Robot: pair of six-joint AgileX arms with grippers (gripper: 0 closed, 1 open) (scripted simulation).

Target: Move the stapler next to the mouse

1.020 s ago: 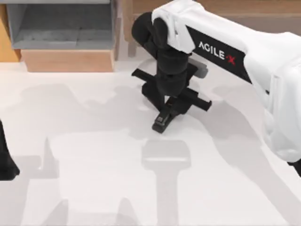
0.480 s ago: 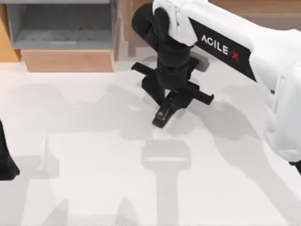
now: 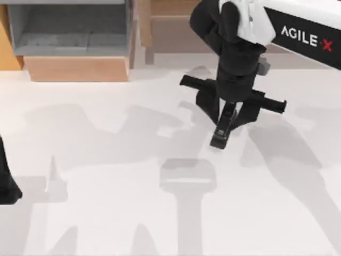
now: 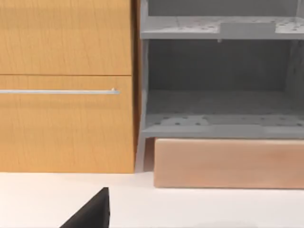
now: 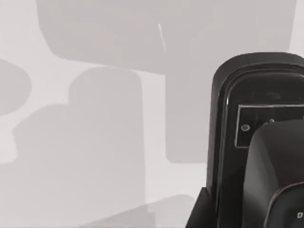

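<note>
1 stapler (image 3: pixel 220 133) hangs above the white worktop (image 3: pixel 106 202), pinched in the right gripper (image 3: pixel 226 118) jaws; left gripper (image 3: pixel 6 181) parked, jaws unclear

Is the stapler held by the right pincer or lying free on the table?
Held: the right pincer is shut on the stapler, whose tip pokes out below.

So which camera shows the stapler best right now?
The top view: the whole stapler hangs in the right hand above the table. The right wrist view shows just its end, close up.
</note>
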